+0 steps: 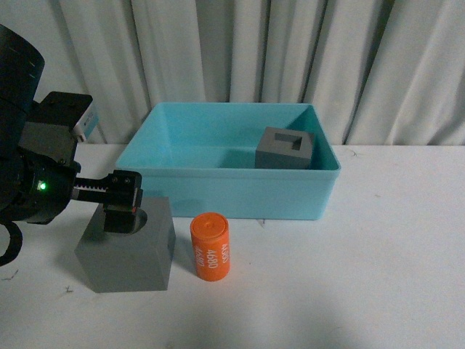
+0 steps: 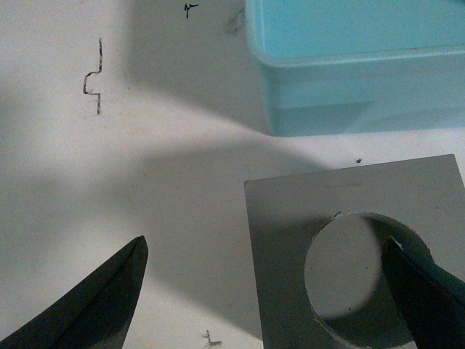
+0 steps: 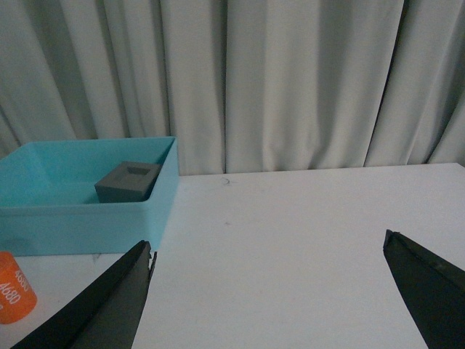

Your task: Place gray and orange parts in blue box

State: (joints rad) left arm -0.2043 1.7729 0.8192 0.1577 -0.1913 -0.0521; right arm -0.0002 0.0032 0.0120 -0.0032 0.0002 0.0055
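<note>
Currently poses the left jaws apart over the gray cube with the round recess [image 1: 127,254], near left on the white counter [image 1: 363,283]. Puts one finger [image 2: 425,298] down in that recess [image 2: 345,273] and the other [image 2: 94,309] out past the cube's left side, above bare counter and clear of the cube; clamps on nothing. Finds the orange cylinder [image 1: 210,247] upright just right of this cube, apart from it, with white "4680" down its side, on the near side of the blue box [image 1: 240,196]. Sees the blue box in the middle, farther back, in front of a pale curtain [image 1: 254,51]. Finds the gray cube with the slot [image 1: 285,149] already inside the box, toward its near right corner, slot facing up. Shows the right jaws wide apart too, over bare counter, with nothing between them. Leaves the recessed cube and the cylinder outside the box.
</note>
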